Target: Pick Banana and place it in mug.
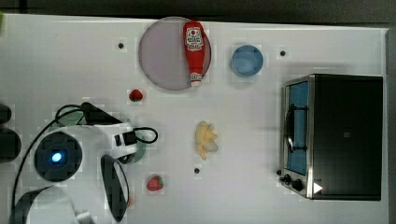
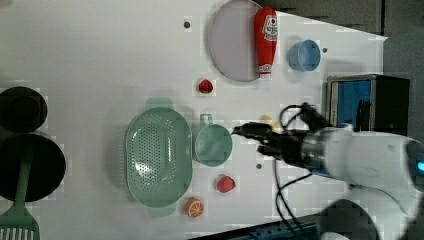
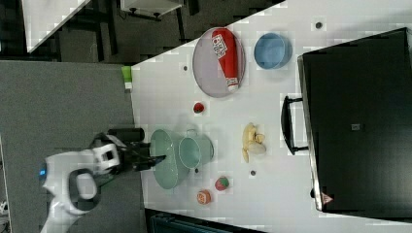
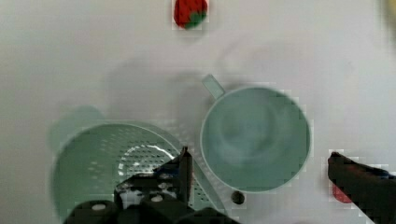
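Nearest the wrist camera: the gripper (image 4: pixel 261 181), spread wide and holding nothing, one dark finger (image 4: pixel 180 170) over the colander (image 4: pixel 107 163), the other cut off at the picture's edge. Between and beneath them, the mint-green mug (image 4: pixel 256 138), upright, seemingly empty inside, handle toward a strawberry (image 4: pixel 190 11) that is clipped by the frame. Touching or just beside the colander's rim; cannot tell which.

In the top view, mug and colander almost wholly covered by the white arm, with a few green slivers peeping out. Well apart from there, toward the top view's right: the banana (image 1: pixel 206 140), a pale yellow bunch lying loose on the white desk (image 1: pixel 261 196), roughly midway between arm and toaster oven (image 1: pixel 336 135). In the left view, banana (image 2: pixel 266 120) mostly hidden behind the gripper (image 2: pixel 252 139), just a yellowish tip showing.

Elsewhere on the desk: a ketchup bottle (image 1: pixel 194 51) lying across a grey plate (image 1: pixel 161 56), a blue bowl (image 1: pixel 246 60) just beside, a second strawberry (image 1: pixel 155 183) near the arm, an orange slice (image 2: pixel 194 207) by the colander's end. Bottle label too blurred to read.
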{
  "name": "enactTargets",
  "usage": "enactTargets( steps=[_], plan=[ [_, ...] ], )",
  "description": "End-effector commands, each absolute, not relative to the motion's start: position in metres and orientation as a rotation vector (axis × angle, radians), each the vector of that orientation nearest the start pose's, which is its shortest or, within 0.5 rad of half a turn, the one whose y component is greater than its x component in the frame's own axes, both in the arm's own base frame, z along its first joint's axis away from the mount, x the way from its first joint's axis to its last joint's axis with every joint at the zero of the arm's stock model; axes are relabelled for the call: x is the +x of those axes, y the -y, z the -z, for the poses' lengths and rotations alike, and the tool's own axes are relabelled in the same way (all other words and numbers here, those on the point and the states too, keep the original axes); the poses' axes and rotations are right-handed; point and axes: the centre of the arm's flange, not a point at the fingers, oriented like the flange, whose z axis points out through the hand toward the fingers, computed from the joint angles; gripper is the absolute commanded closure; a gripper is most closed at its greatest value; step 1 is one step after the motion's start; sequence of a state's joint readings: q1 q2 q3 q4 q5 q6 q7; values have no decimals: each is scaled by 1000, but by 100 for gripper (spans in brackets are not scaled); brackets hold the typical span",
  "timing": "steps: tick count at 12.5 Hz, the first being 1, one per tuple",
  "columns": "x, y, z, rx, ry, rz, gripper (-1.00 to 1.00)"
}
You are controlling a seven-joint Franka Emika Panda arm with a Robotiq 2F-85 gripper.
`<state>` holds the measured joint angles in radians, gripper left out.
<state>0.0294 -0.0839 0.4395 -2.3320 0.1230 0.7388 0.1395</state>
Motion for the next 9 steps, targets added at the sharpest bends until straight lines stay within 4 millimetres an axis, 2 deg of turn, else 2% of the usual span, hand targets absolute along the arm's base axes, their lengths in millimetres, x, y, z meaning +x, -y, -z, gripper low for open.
enactTargets(
  steps=[1,5,7,9],
  plan=[
    [465,-184,-443,-2859,-1040,73,-100],
    [482,-102,-516,-2849,-1129,6,-100],
    [488,-59,-542,-2847,-1200,38,-100],
    [491,-23,-559,-2848,-1267,102,-100]
  ],
)
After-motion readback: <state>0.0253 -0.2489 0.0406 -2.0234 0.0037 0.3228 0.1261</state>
